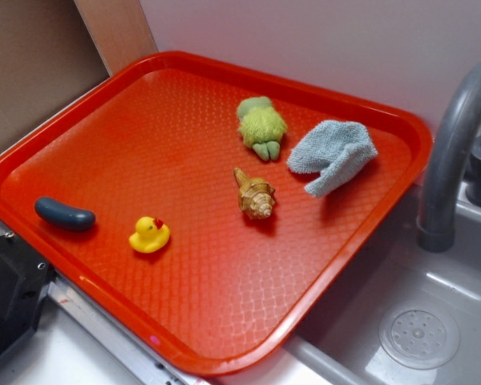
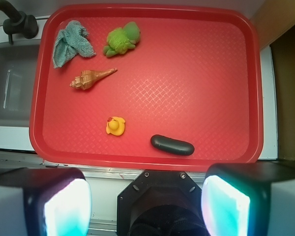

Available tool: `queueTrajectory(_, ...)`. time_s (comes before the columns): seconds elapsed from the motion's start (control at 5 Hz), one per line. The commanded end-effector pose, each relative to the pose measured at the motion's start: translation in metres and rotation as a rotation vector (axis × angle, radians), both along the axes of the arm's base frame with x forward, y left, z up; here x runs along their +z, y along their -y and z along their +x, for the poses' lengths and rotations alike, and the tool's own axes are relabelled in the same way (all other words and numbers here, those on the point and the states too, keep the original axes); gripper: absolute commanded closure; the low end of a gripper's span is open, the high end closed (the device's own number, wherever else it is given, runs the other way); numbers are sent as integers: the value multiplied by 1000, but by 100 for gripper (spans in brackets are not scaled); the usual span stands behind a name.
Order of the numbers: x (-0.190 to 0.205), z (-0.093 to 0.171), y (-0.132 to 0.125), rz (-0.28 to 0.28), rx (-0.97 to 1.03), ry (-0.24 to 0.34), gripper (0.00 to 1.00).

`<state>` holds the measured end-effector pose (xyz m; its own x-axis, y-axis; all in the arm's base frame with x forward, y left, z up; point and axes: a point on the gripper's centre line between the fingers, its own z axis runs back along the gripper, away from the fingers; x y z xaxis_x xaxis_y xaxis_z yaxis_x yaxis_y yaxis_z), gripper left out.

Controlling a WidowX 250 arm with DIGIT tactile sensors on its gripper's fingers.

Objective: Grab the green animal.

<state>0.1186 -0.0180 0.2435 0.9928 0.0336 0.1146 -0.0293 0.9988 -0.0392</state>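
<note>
We judge the main risk to be a wrong catch: the green animal point(image 2: 121, 39) lies at the far end of the red tray point(image 2: 211, 73), just beside the blue-grey cloth point(image 2: 71, 43) and near the seashell point(image 2: 91, 78), so a skewed descent could snag either; its fuzzy, rounded body may also slip from a shallow pinch. Our end effector point(image 2: 146, 206) hangs wide open and empty above the tray's near edge, well apart from the toy, looking down on the surface.

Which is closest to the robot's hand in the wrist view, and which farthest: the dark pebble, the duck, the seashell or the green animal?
From the hand:
1. Dark pebble, near tray edge.
2. Duck, slightly left.
3. Seashell, mid-left.
4. Green animal, far edge.
</note>
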Motion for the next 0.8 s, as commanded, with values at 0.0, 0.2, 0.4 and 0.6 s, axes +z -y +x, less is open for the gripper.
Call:
queueTrajectory(0.0,0,0,0,0,0,0,0)
queueTrajectory(0.2,-14,16,7,-24,158,30,0)
queueTrajectory(0.4,-44,43,27,-5,340,65,0)
queueTrajectory(0.6,-62,72,31,-13,520,99,0)
